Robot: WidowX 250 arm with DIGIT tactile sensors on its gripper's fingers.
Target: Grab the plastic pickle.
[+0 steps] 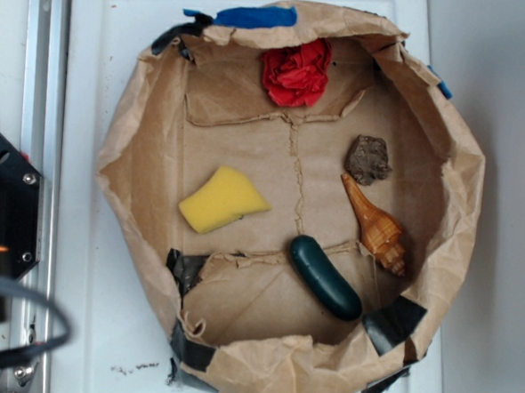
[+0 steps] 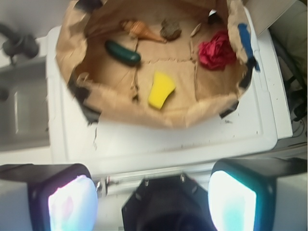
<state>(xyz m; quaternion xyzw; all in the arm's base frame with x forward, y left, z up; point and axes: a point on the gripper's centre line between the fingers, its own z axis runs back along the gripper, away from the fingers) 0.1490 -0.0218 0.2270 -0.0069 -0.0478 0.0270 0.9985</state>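
Black, with pale translucent fingertips (image 2: 72,204), our pincer (image 2: 153,202) hangs released, jaws wide apart (nothing between them) over the white tabletop (image 2: 144,144). Ahead of it lies the yellow wedge-shaped sponge (image 2: 160,89) in the crumpled brown paper tray (image 2: 159,118). Beyond, left of the pincer's centre, rests the glossy dark green plastic pickle (image 2: 122,52), near the orange-brown spiral shell (image 2: 140,30).

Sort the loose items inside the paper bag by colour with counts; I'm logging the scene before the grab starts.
Green: 1, the plastic pickle
Yellow: 1, the sponge wedge
Red: 1, the crumpled red piece
Orange-brown: 1, the shell
Grey-brown: 1, the rock-like lump
Total: 5
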